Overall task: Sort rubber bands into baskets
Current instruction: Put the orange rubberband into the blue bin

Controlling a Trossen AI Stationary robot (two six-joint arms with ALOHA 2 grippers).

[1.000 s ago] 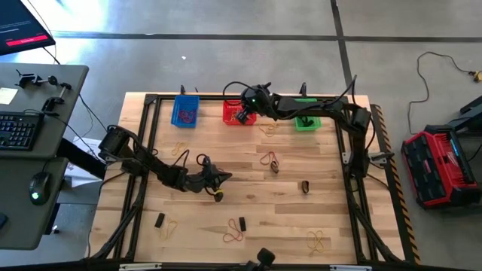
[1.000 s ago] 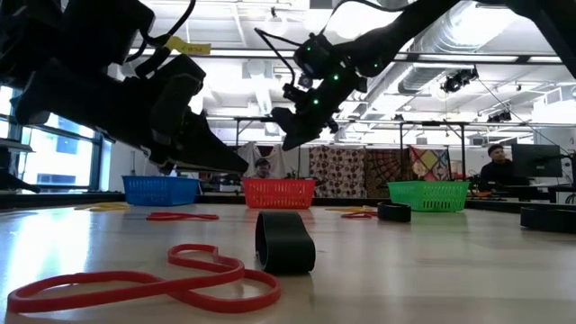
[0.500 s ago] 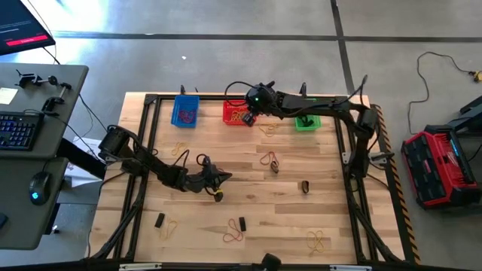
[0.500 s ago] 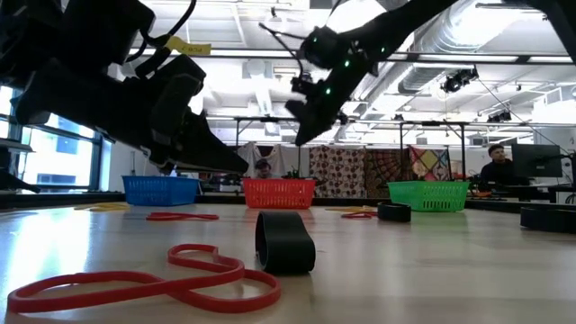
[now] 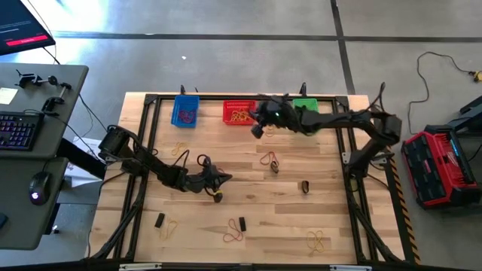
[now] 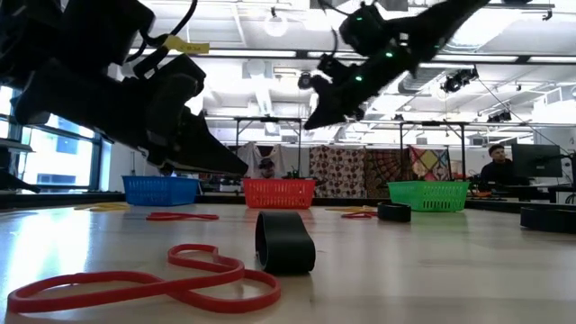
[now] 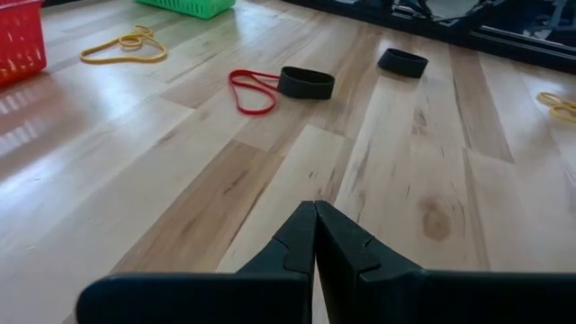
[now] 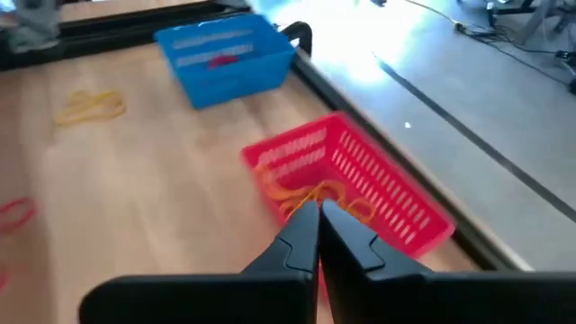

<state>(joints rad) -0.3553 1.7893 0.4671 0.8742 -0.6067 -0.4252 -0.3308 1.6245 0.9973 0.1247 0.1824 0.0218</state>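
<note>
Three mesh baskets stand in a row at the table's far edge: blue [image 5: 185, 111], red [image 5: 239, 113] and green [image 5: 305, 105], the green one partly under my right arm. Orange bands [image 8: 310, 193] lie in the red basket [image 8: 360, 189], and a reddish one lies in the blue basket [image 8: 225, 58]. My right gripper [image 5: 256, 129] hangs shut and empty in the air, just near-right of the red basket. My left gripper [image 5: 218, 194] is shut low over bare wood at mid-left, with nothing between its fingers [image 7: 315, 211]. A red band [image 7: 252, 90] and a dark band [image 7: 306, 83] lie on the table beyond it.
Loose bands lie scattered on the wood: yellow [image 5: 181, 149] near the left arm, dark [image 5: 305, 186] at centre right, and dark [image 5: 242, 224], red [image 5: 233, 235] and yellow [image 5: 318, 241] ones along the near edge. A black frame [image 5: 151, 102] borders the table.
My right gripper has drawn back from over the red basket toward the table's right and near side, staying high, and its arm has swung right with it. The red basket's inside with the orange bands now shows uncovered.
</note>
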